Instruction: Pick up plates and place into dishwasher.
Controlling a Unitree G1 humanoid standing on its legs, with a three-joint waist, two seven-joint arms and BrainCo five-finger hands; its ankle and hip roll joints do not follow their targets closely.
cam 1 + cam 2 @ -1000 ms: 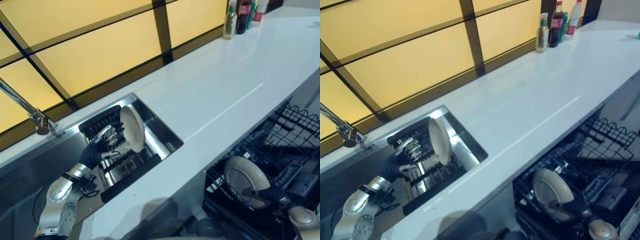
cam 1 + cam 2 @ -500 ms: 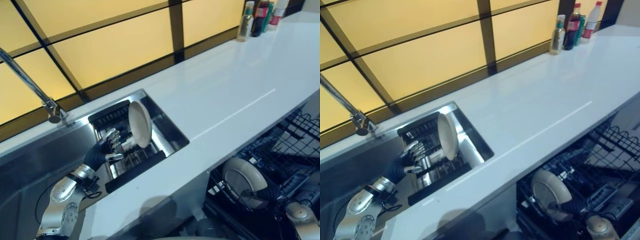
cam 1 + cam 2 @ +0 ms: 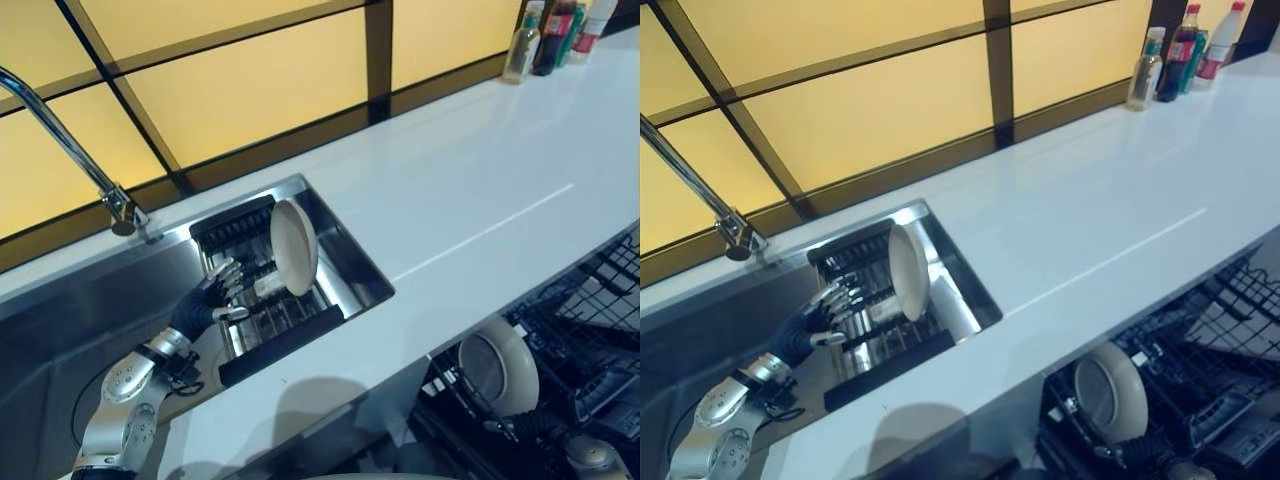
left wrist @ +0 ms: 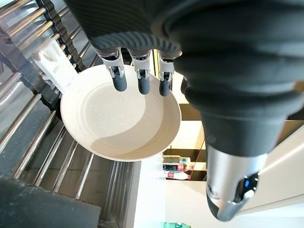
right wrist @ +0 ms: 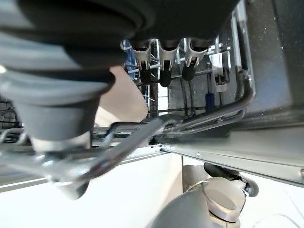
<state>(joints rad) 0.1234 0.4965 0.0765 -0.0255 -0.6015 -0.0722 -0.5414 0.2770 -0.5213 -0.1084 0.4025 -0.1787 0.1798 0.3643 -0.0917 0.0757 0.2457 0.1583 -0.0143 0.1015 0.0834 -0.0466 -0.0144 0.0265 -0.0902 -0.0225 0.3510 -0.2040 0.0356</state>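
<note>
Nearest the camera, down below the counter's front edge, the right hand [image 3: 520,425] is in the dishwasher rack [image 3: 590,330], and there's a cream plate [image 3: 497,365] standing on edge in the rack's left front corner, right above that hand. From the head views only the thumb and the dark wrist cover show below the plate. The right wrist view shows the fingers [image 5: 164,71] reaching out straight among the rack wires with a pale plate edge just beside the thumb, so the hand no longer grips the plate.

Up a level, to the sink [image 3: 90,300] set into the white counter [image 3: 480,170]. The left hand [image 3: 213,297] hovers over the sink's drying rack [image 3: 265,315], fingers [image 4: 139,78] spread and straight, nothing in them. Just past those fingertips stands a second cream plate [image 3: 294,246], upright on edge in the rack's far right part, its hollow face turned toward the hand; tips and plate look close but apart.

Behind the sink's far left edge rises the faucet [image 3: 70,150]. At the counter's far right corner, a cluster of bottles [image 3: 560,30] stands against the yellow panelled wall [image 3: 250,80].
</note>
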